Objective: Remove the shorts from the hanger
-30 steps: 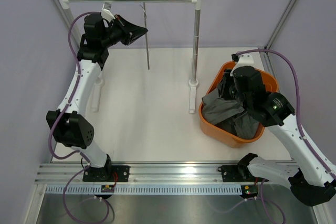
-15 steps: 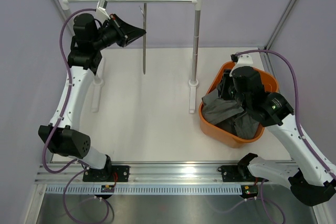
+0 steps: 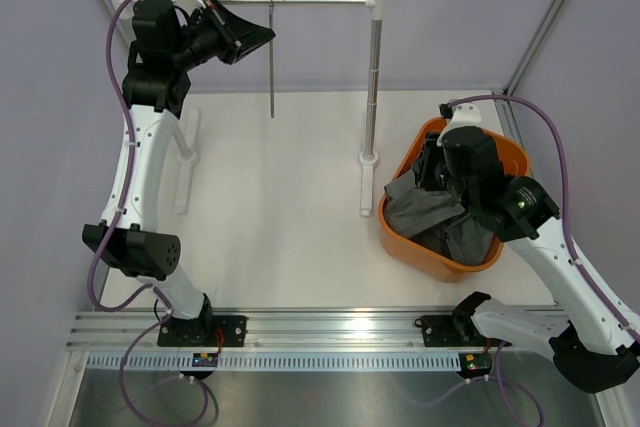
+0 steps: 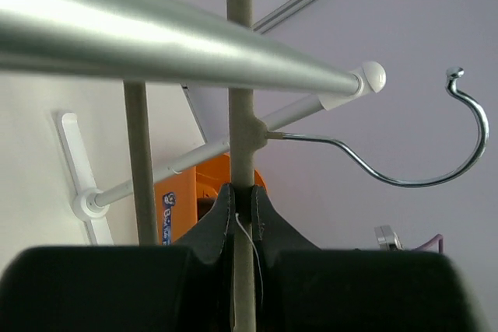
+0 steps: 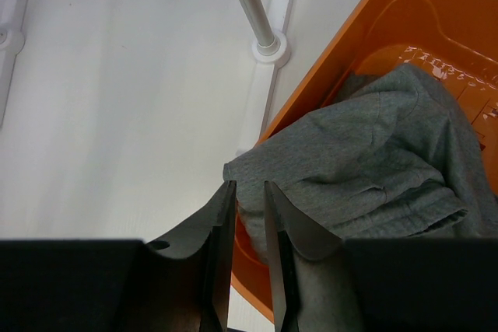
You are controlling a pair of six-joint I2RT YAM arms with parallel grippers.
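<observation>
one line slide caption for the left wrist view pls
Left gripper clamped on the hanger, its hook hanging free beside the end of the silver rail.

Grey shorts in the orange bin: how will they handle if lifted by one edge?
Probably floppy: the shorts lie crumpled and drape over the bin rim. Likely light: thin, soft folds. One edge lifted, the rest would probably trail.
</observation>
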